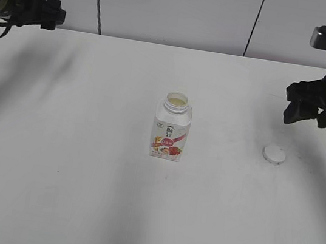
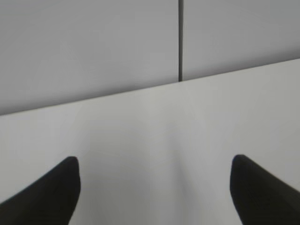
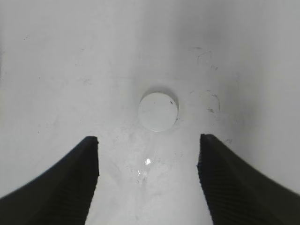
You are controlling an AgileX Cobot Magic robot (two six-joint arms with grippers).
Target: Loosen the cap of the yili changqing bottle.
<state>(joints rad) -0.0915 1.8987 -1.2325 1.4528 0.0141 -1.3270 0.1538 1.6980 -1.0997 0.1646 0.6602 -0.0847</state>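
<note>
White plastic is seen at table centre: the yili changqing bottle (image 1: 171, 127) stands upright, its neck uncapped. The cap (image 1: 273, 154) lies flat at its three o'clock, well apart. At one o'clock above it, the nearer right gripper (image 1: 304, 113) hangs wide open, empty. Farthest, at ten o'clock, the left gripper (image 2: 154, 187) is likewise spread, empty.

Exterior slants down over the table (image 1: 81, 177); right wrist shares its cap (image 3: 158, 111).
</note>
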